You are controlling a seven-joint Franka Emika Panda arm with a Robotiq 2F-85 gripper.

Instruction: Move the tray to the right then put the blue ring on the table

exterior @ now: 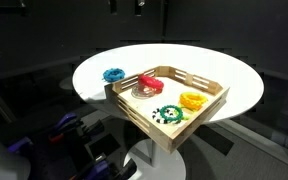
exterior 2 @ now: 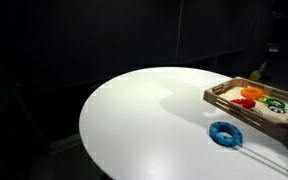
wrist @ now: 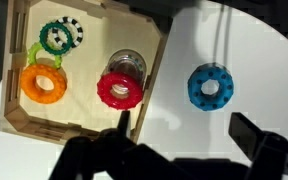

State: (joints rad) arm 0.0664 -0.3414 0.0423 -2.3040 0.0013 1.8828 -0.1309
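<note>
The light-wood tray sits on the round white table. The blue ring lies flat on the table just outside the tray, apart from its wall. In the wrist view my gripper is open and empty. It hovers above the table with one finger by the tray's wall and the other beyond the blue ring. The gripper does not show clearly in either exterior view.
Inside the tray lie a red ring, a yellow-orange ring and a green beaded ring. A clear round piece sits beside the red ring. The surroundings are dark.
</note>
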